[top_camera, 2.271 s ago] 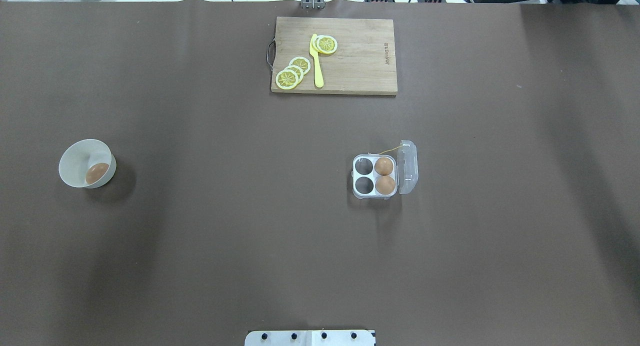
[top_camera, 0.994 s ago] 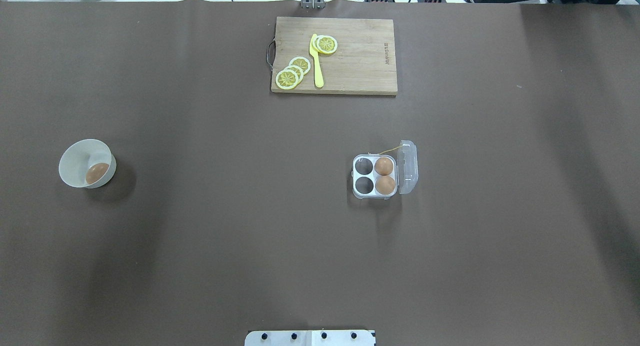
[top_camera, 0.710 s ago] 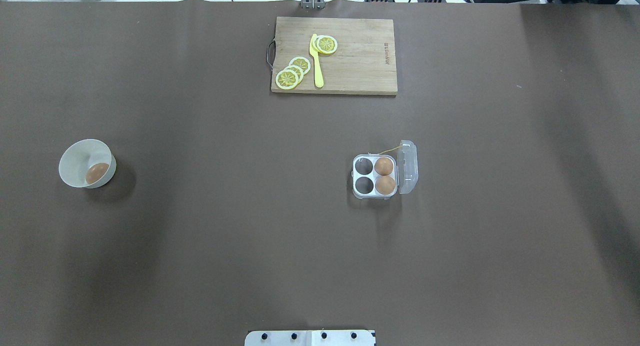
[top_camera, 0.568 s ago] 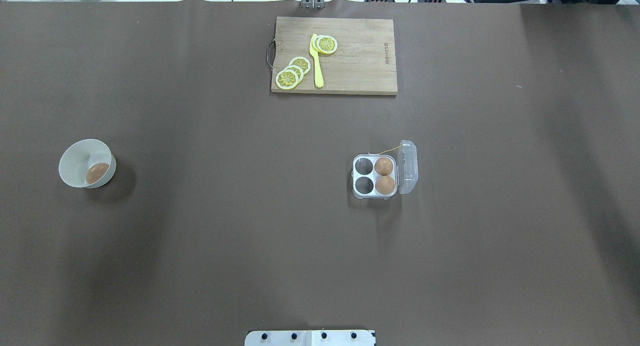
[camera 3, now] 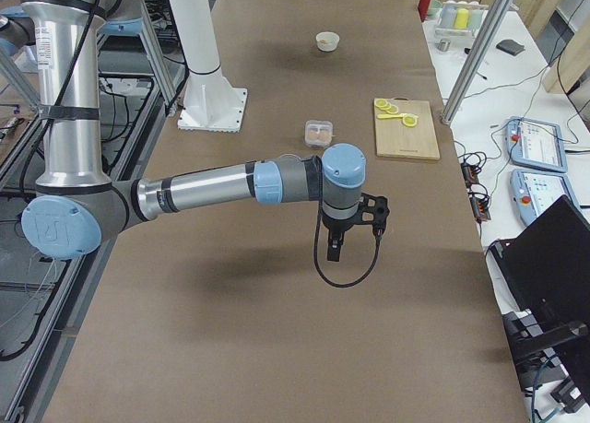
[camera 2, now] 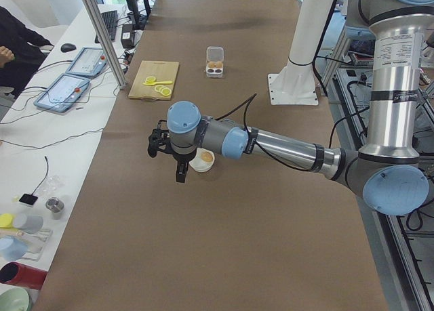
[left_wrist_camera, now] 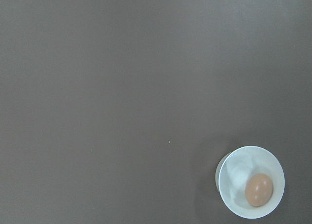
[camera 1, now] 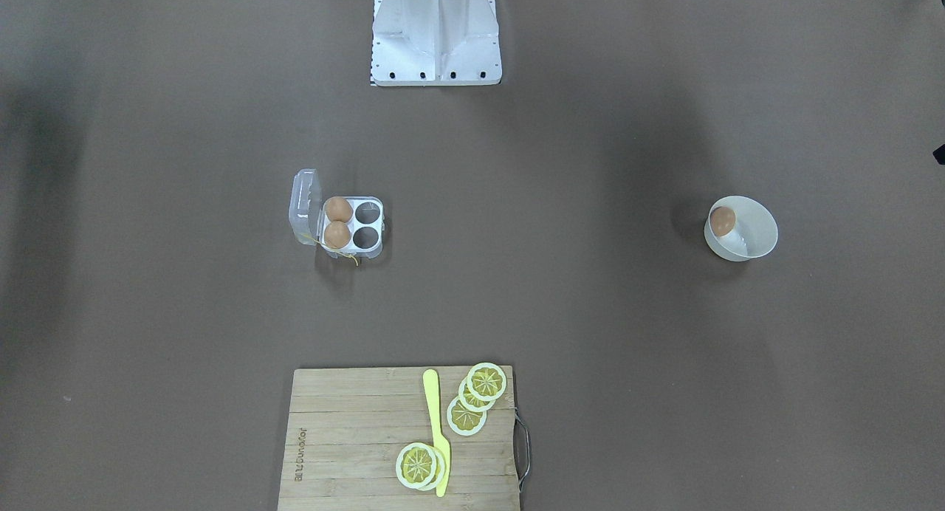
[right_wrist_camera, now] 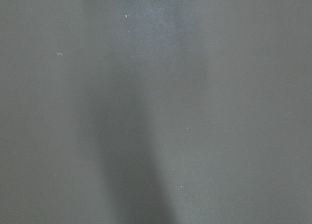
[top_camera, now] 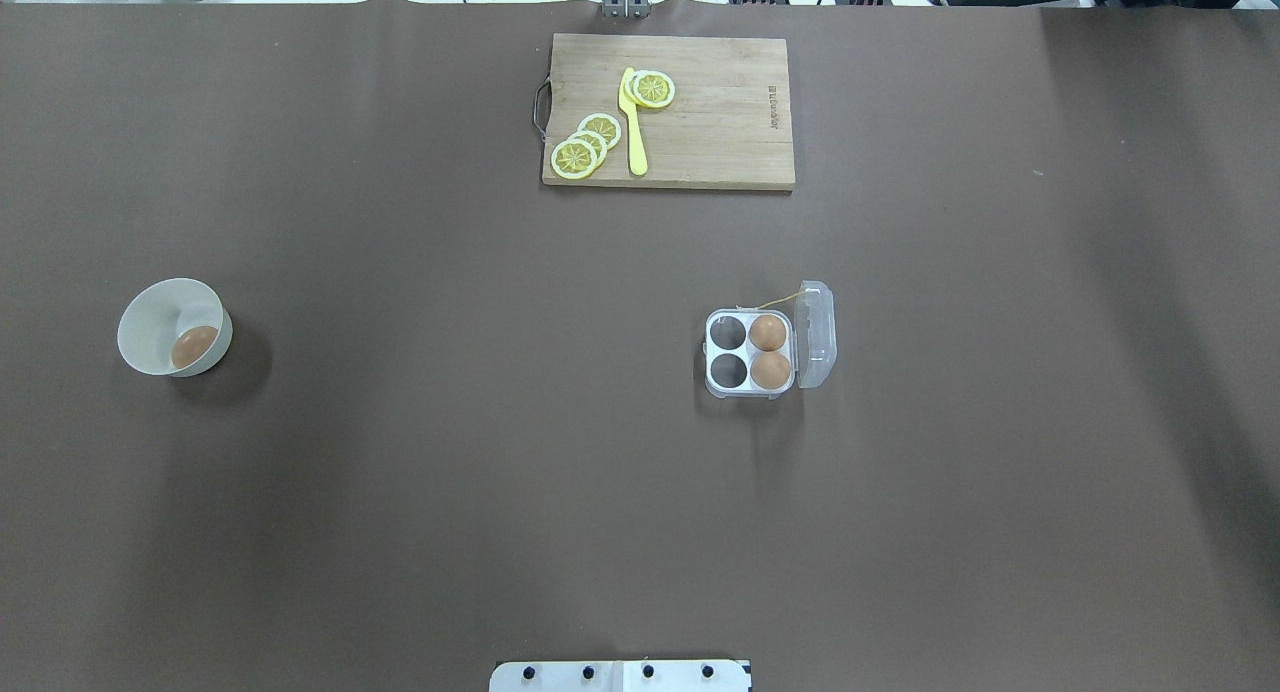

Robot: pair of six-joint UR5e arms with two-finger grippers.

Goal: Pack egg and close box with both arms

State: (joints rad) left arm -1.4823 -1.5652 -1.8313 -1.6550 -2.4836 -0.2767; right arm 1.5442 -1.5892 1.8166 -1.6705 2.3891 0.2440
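Note:
One egg (top_camera: 194,346) lies in a white bowl (top_camera: 150,302) at the table's left; it also shows in the left wrist view (left_wrist_camera: 259,190). The clear box (top_camera: 728,371) stands right of centre with its lid (top_camera: 815,334) open. Two eggs (top_camera: 768,332) fill its right cells and the left cells are empty. My left gripper (camera 2: 179,170) hangs above the table close beside the bowl (camera 2: 201,163). My right gripper (camera 3: 334,248) hangs over bare table, nearer than the box (camera 3: 319,133). I cannot tell whether either gripper is open or shut.
A wooden cutting board (top_camera: 720,122) at the far middle holds lemon slices (top_camera: 575,157) and a yellow knife (top_camera: 632,122). The robot's base plate (top_camera: 620,675) is at the near edge. A black tip (camera 1: 939,154) shows at the front view's right edge.

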